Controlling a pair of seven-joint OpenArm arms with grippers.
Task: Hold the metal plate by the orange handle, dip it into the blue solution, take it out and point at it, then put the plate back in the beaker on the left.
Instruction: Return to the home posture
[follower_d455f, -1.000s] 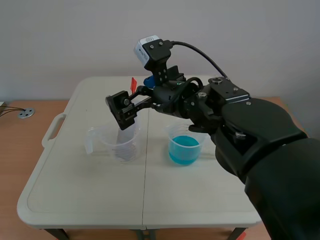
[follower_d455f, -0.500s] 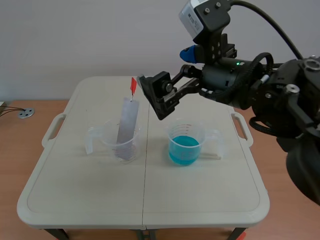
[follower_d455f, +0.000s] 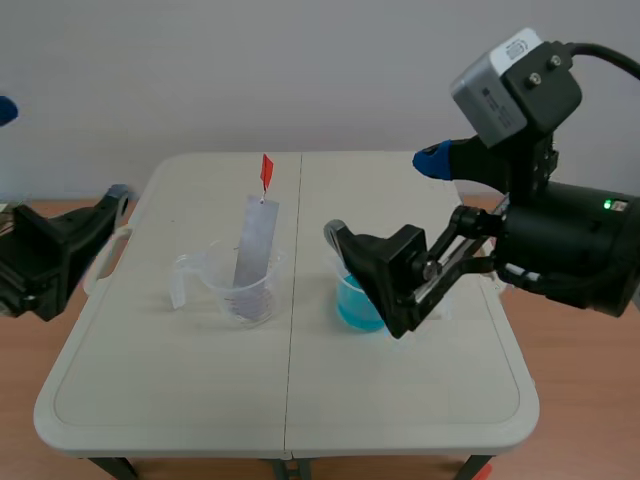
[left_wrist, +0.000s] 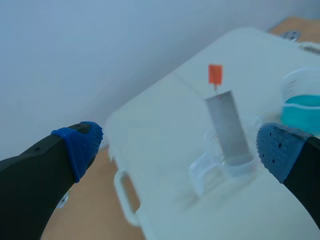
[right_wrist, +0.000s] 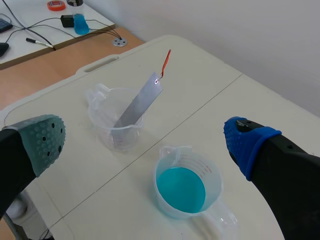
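The metal plate (follower_d455f: 254, 247) leans upright in the clear left beaker (follower_d455f: 238, 288), its orange handle (follower_d455f: 266, 171) at the top, with nothing gripping it. To its right, the beaker of blue solution (follower_d455f: 357, 303) is partly hidden by my right gripper (follower_d455f: 385, 200), which hangs open above it. My left gripper (follower_d455f: 60, 152) is open at the table's left edge, away from the beakers. From the left wrist, the plate (left_wrist: 228, 128), handle (left_wrist: 215, 73) and beaker (left_wrist: 224, 167) lie ahead of the open gripper (left_wrist: 177, 150). From the right wrist, the plate (right_wrist: 139, 100) and blue solution (right_wrist: 180, 189) show between the spread fingers (right_wrist: 42, 142).
The white folding table (follower_d455f: 290, 400) has handles at its left and right edges. A round metal disc (follower_d455f: 52, 227) lies on the wooden floor to the left. Cables and small items lie on a side desk (right_wrist: 75, 22) beyond the table.
My right arm has pulled back from over the left beaker, swinging right and up to the blue beaker. The left gripper has come into view at the left. The plate stays in its beaker.
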